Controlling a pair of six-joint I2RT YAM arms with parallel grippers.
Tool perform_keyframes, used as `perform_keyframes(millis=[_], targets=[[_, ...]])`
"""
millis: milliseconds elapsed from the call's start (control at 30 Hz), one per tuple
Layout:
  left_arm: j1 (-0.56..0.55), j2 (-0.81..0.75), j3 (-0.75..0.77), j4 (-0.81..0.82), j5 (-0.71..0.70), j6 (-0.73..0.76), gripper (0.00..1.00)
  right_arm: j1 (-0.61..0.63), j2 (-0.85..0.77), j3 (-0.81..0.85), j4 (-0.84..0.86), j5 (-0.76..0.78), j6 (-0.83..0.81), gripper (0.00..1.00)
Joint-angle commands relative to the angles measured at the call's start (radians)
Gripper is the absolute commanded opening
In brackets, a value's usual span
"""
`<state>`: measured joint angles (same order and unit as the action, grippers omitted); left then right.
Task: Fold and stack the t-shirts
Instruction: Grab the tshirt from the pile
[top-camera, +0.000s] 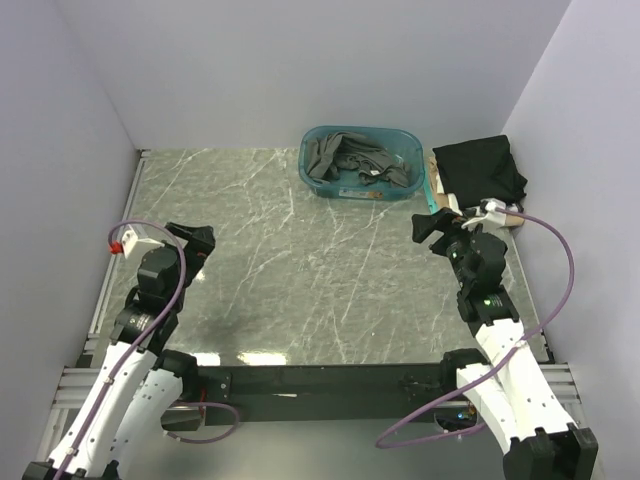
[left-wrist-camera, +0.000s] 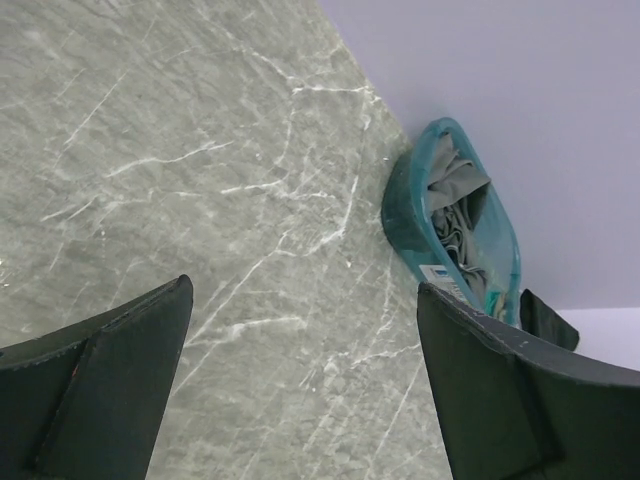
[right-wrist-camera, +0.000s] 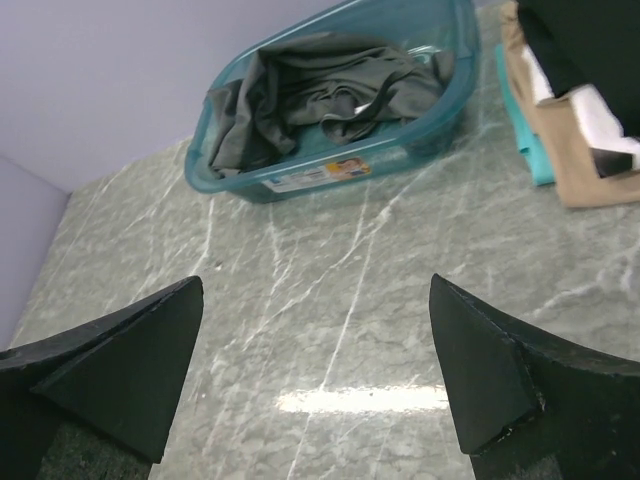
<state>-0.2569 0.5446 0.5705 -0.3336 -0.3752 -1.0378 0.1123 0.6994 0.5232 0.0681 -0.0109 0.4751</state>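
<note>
A dark charcoal-grey t-shirt (top-camera: 350, 160) lies crumpled inside the teal tub (top-camera: 312, 178) at the back of the table. It also shows in the left wrist view (left-wrist-camera: 455, 200) and the right wrist view (right-wrist-camera: 320, 90). A folded black t-shirt (top-camera: 480, 170) tops a stack at the back right, over white (right-wrist-camera: 600, 110) and tan (right-wrist-camera: 580, 170) folded cloth. My left gripper (top-camera: 195, 240) is open and empty over bare table at the left (left-wrist-camera: 303, 290). My right gripper (top-camera: 437, 222) is open and empty, just in front of the stack (right-wrist-camera: 315, 285).
The marble-patterned table (top-camera: 300, 280) is walled in at the back and on both sides. A teal cloth or lid edge (right-wrist-camera: 530, 150) sticks out under the stack, between the tub (right-wrist-camera: 300, 180) and the stack. A white label is on the tub's front wall.
</note>
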Motion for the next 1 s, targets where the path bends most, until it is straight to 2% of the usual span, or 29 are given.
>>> perform_keyframes(millis=[0,133,267,333,433,600,767,967], targets=[[-0.002,-0.003,-0.015,0.054,-0.03,-0.005,0.99,-0.003,0.021,0.018,0.073,-0.084,0.022,1.0],[-0.002,0.012,-0.037,0.111,-0.022,0.005,0.99,-0.003,0.103,0.046,0.122,-0.152,0.043,1.0],[-0.002,0.049,-0.049,0.145,-0.021,0.022,1.0,-0.003,0.253,0.177,0.128,-0.213,0.02,1.0],[-0.002,0.077,-0.034,0.139,-0.011,0.035,0.99,-0.003,0.382,0.243,0.122,-0.288,0.023,1.0],[-0.002,0.109,-0.026,0.145,0.027,0.054,1.0,0.013,0.575,0.414,0.098,-0.357,0.046,1.0],[-0.002,0.124,-0.027,0.113,0.018,0.074,0.99,0.098,0.905,0.736,0.064,-0.293,0.033,1.0],[-0.002,0.065,-0.044,0.119,0.024,0.087,0.99,0.147,1.24,1.14,-0.086,-0.221,0.026,1.0],[-0.002,-0.012,-0.095,0.149,-0.001,0.071,0.99,0.173,1.57,1.525,-0.152,-0.179,0.077,1.0]])
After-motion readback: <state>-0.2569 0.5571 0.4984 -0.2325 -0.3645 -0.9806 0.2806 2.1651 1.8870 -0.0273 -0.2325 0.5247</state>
